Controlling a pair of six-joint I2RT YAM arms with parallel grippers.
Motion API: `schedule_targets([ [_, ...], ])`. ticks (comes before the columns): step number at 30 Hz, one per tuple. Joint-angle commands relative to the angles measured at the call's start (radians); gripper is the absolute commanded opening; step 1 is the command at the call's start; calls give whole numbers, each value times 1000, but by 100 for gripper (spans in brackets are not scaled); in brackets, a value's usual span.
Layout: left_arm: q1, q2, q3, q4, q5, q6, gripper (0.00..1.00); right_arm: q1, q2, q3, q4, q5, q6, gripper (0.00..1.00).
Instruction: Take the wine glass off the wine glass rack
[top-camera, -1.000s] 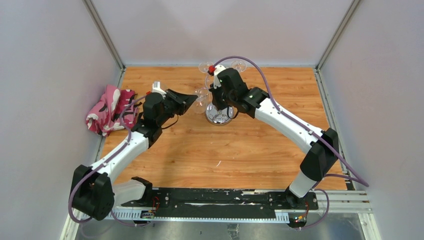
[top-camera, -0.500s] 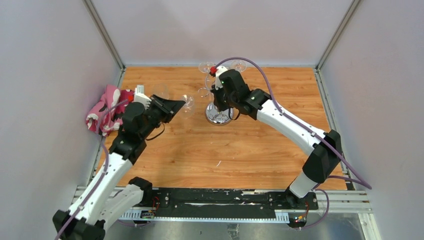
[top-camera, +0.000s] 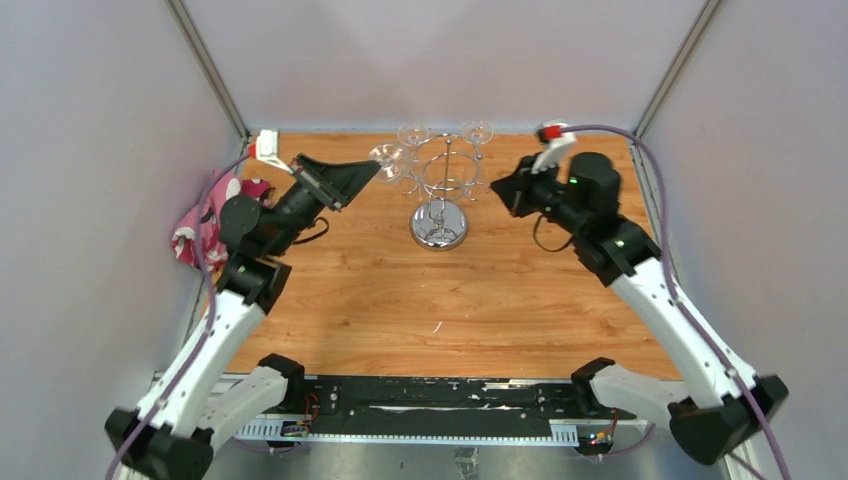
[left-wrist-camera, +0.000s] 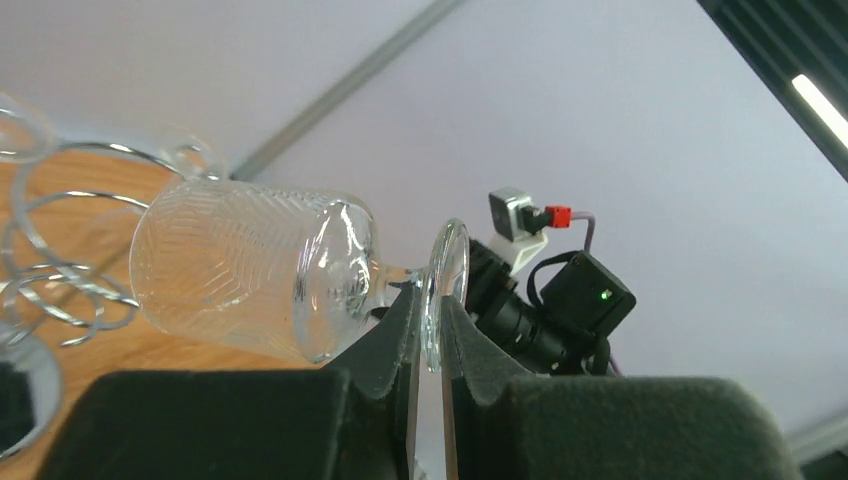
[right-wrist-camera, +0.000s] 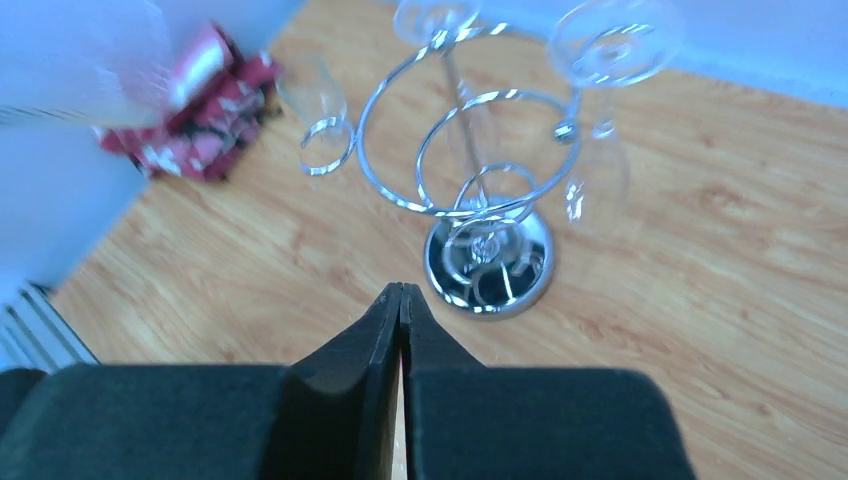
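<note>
The left gripper (left-wrist-camera: 428, 312) was clamped on the foot of the wine glass (left-wrist-camera: 250, 272), which was held on its side in the air just left of the wine glass rack (top-camera: 438, 228), bowl towards the wire loops. The right gripper (right-wrist-camera: 400, 296), jaws pressed together and empty, hung to the right of the rack. Two other glasses (top-camera: 412, 133) hung from the ring, and a pink cloth (top-camera: 205, 228) lay at the left edge of the table (top-camera: 400, 300).
</note>
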Motion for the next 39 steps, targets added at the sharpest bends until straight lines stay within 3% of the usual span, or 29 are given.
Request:
schedule_targets([
  [1,3,178,18,559,275,-142,0,-213,-161,-136,254,-345,167,9],
  [6,5,390,67,1094,397,-405,0,-330,-174,-213,553,-607,378,14],
  [8,9,484,120,1321,434,-547,0,-332,-137,-219,657,-684,463,22],
  [11,9,535,164,1336,470,-566,0,-335,-80,-219,778,-752,546,29],
  [13,8,535,177,1337,496,-556,0,-338,-46,-219,865,-793,592,43],
  [17,8,509,187,1336,541,-528,0,-339,22,-220,1132,-865,760,56],
  [23,8,502,194,1336,559,-531,0,-349,120,-220,1591,-906,1038,60],
  [26,9,502,187,1336,558,-531,0,-351,210,-185,1836,-897,1254,60],
  [39,11,507,177,1336,554,-526,0,-291,301,-73,1866,-896,1329,60],
])
